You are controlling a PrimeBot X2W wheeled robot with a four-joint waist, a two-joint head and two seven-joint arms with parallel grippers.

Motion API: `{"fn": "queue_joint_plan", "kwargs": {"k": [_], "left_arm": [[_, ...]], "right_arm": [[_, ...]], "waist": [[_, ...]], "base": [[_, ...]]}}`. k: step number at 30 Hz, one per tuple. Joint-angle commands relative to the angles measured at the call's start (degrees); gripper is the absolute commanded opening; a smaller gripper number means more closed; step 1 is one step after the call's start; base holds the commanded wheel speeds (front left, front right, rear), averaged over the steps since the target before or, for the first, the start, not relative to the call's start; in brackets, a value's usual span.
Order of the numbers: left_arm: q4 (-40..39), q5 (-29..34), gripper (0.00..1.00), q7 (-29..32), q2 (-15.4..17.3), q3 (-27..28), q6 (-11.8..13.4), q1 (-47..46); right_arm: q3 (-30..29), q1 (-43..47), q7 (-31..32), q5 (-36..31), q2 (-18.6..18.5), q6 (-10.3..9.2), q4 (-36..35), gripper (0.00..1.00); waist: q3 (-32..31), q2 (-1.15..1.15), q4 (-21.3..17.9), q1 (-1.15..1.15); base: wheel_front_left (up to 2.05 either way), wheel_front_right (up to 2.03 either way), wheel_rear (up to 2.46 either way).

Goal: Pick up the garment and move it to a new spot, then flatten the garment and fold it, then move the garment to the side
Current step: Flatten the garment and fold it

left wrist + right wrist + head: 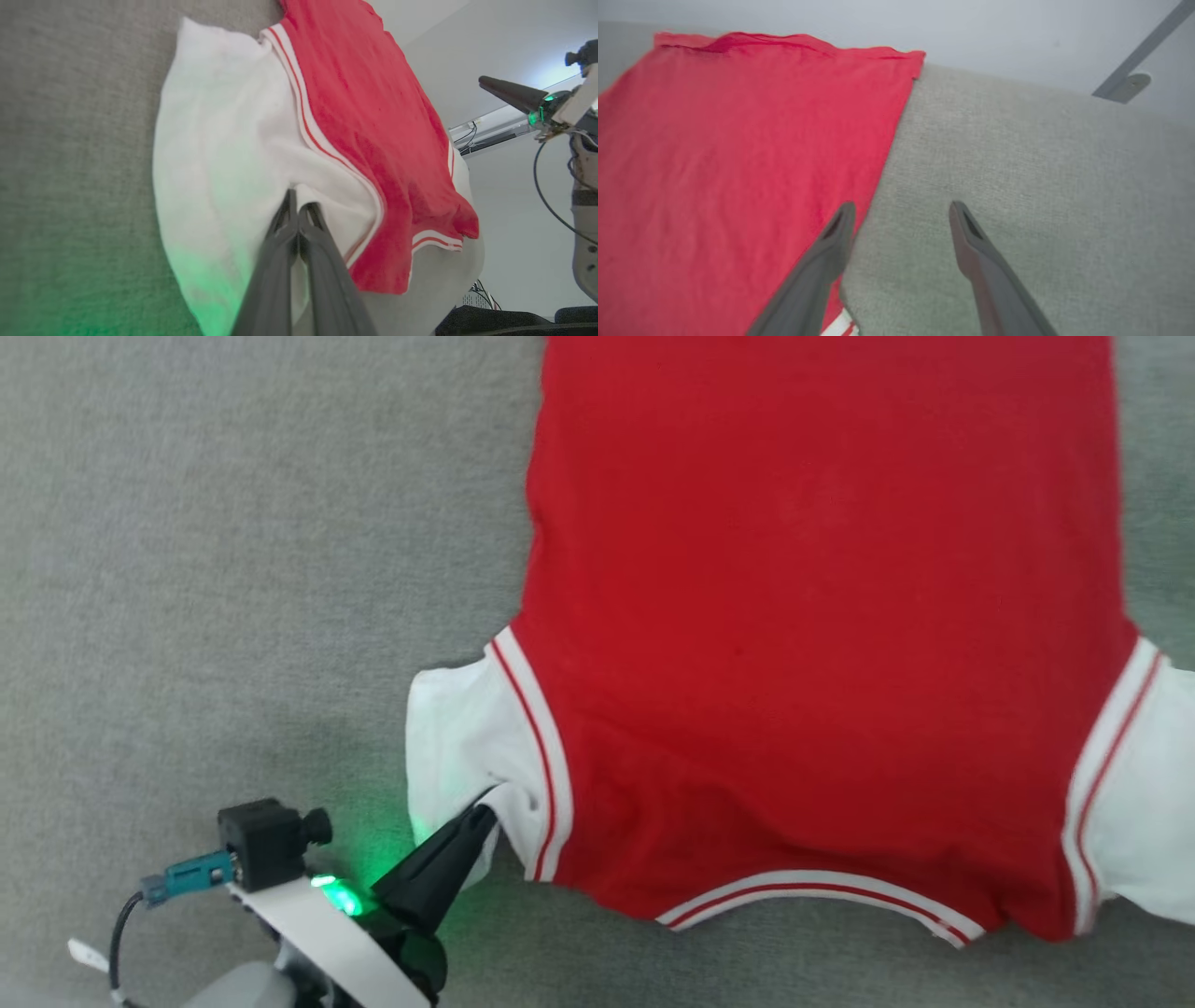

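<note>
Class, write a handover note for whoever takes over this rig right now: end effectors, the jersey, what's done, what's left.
Left end effector: shut on the garment at its white sleeve.
Right end effector: open, above the garment's side edge, holding nothing.
Garment: spread red side up on the grey surface.
Done: laid out, mostly flat.
Left: fold, then move aside.

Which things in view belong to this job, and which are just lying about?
Job: garment, white sleeve pinched in left gripper; right gripper, open at its edge; grey surface under it.
Lying about: cables by the wall; grey bar on the wall.
</note>
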Motion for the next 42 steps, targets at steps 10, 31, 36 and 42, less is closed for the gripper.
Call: {"fn": "queue_joint_plan", "kwargs": {"k": [10,31,36,42], "left_arm": [[-5.13,0.65,0.0,-0.46,-3.52,-4.57,0.14,-7.43],[-8.21,-1.24,0.0,-0.58,-5.41,-10.38,0.14,-16.06],[-8.37,-1.05,0.0,-0.59,-5.8,-9.09,0.14,-16.15],[-7.56,-2.01,0.0,-0.59,-4.78,-7.13,0.14,-14.52]], "right_arm": [[6.42,-36.42,2.13,-17.21,0.71,-0.01,33.36,1.0],[6.49,-53.32,24.48,-30.96,3.45,0.0,55.54,0.0],[4.47,-55.31,22.23,-31.26,3.02,-0.02,53.36,0.0],[5.0,-55.53,19.9,-28.18,3.88,-0.01,50.95,0.0]], "waist": [[6.72,0.0,11.19,0.0],[12.85,0.0,17.14,0.0],[12.97,0.0,16.43,0.0],[11.21,0.0,14.11,0.0]], "base": [[0.0,0.0,0.0],[0.0,0.0,0.0],[0.0,0.0,0.0],[0.0,0.0,0.0]]}}
